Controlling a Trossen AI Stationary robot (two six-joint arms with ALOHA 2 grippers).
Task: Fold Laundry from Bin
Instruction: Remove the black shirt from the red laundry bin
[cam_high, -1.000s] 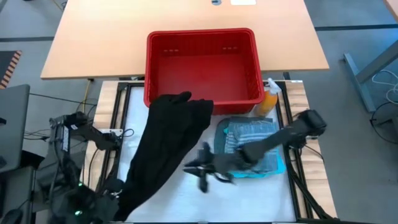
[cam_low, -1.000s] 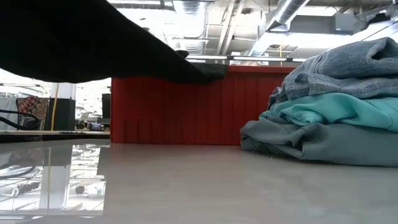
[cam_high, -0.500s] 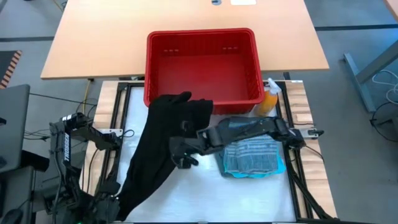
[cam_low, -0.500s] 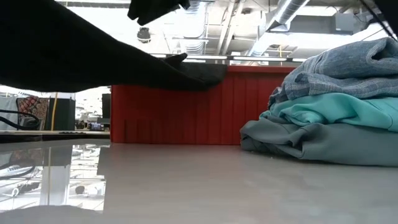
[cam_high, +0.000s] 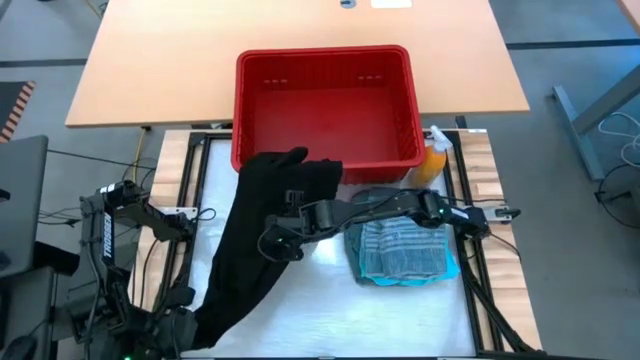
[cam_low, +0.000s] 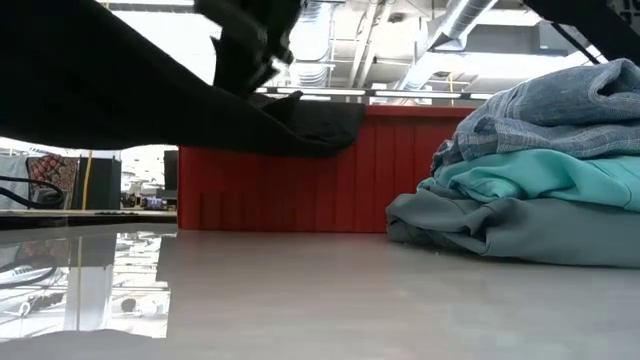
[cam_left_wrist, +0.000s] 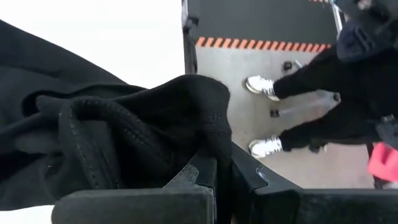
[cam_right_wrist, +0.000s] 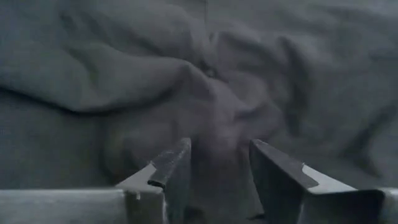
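At the near left corner of the glossy white tabletop (cam_high: 320, 300), the left gripper (cam_left_wrist: 222, 177) has its jaws pinched together on a thick hemmed edge of the soft black garment (cam_high: 255, 240); in the left wrist view the knit cloth bunches in ribbed folds over the two dark fingers. Past that fold, the same view shows a person's dark trouser legs and white shoes (cam_left_wrist: 264, 87) on the grey floor.

From that grip the black garment runs as a long, limp band diagonally across the tabletop, and its far end drapes over the near rim of the red rectangular plastic bin (cam_high: 325, 100) with slotted sides, which shows only its bare red floor inside.

The right gripper (cam_high: 272, 243) reaches across from the right and hovers over the middle of the black garment, jaws parted a moderate way with wrinkled dark cloth (cam_right_wrist: 205, 93) between and just beyond them; no cloth is pinched.

Right of it lies a neat stack of folded laundry (cam_low: 530, 170): a dull grey-green piece at the bottom, teal in the middle, a blue-grey striped cloth (cam_high: 405, 245) on top. An orange spray bottle (cam_high: 432, 160) stands between the stack and the bin's right corner.
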